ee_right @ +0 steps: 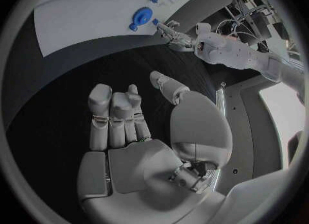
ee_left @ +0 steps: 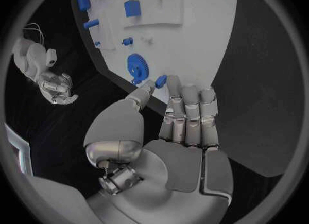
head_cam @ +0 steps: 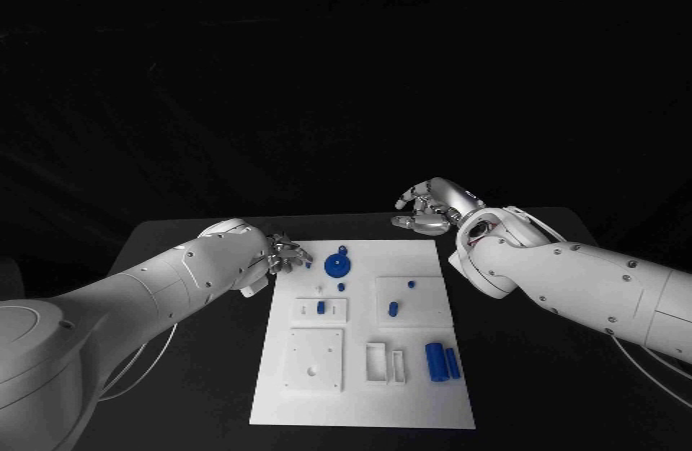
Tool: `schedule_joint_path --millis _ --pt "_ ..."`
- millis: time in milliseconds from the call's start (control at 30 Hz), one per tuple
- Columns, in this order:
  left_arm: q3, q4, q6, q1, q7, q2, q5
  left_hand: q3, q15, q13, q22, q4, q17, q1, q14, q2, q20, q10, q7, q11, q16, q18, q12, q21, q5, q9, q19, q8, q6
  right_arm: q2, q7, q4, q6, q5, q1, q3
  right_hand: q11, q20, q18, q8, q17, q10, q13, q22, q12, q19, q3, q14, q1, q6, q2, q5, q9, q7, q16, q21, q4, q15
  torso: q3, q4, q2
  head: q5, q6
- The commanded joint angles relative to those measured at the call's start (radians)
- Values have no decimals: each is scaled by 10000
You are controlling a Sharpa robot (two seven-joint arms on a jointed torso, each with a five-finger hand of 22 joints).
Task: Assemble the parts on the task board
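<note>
Black table carries the white task board; left hand rests part open beside a small blue part, right hand hangs released, holding nothing

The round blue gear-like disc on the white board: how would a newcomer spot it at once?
Start at the white task board in the middle of the black table. Go to its far edge, nearest the left hand. There lies the round blue gear-like disc, the only wide, flat circle among small blue pegs and blocks.

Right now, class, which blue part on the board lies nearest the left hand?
The small blue piece at the left hand's fingertips, beside the round blue gear. The other blue parts lie farther down the board.
</note>
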Motion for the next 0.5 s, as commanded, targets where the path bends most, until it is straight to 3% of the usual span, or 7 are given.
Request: schedule_joint_path --millis 33,267,500 --pt "6 18 1 3 134 16 146 -27 -62 -18 17 -40 -13 -13 -16 -25 -1039 81 5 -22 68 -154 -55 -66 -51 -17 -14 24 69 -3 51 13 26 -68 5 5 25 -84 945 52 15 22 -16 26 58 13 -66 31 73 -148 -19 38 5 205 -36 -61 -7 7 2 1 0 -9 2" --pt "9 26 -60 5 137 -14 222 -74 -61 -47 16 -16 -32 -70 -12 -153 -1043 93 7 -21 69 -155 -84 -83 -58 -48 -3 18 62 -21 44 17 22 -70 11 5 25 -84 945 52 16 24 -17 27 60 14 -68 33 74 -147 -20 38 5 204 -37 -62 -6 7 2 4 6 -25 -2" --pt "11 18 -49 5 131 14 283 -189 -67 -110 7 236 -84 -407 -5 -617 -1059 124 2 -26 70 -151 -138 -141 2 -127 37 18 69 -20 42 15 16 -72 15 5 25 -84 945 53 16 25 -19 28 61 15 -69 34 76 -147 -18 38 5 204 -37 -62 -5 7 -1 11 5 -42 -3"
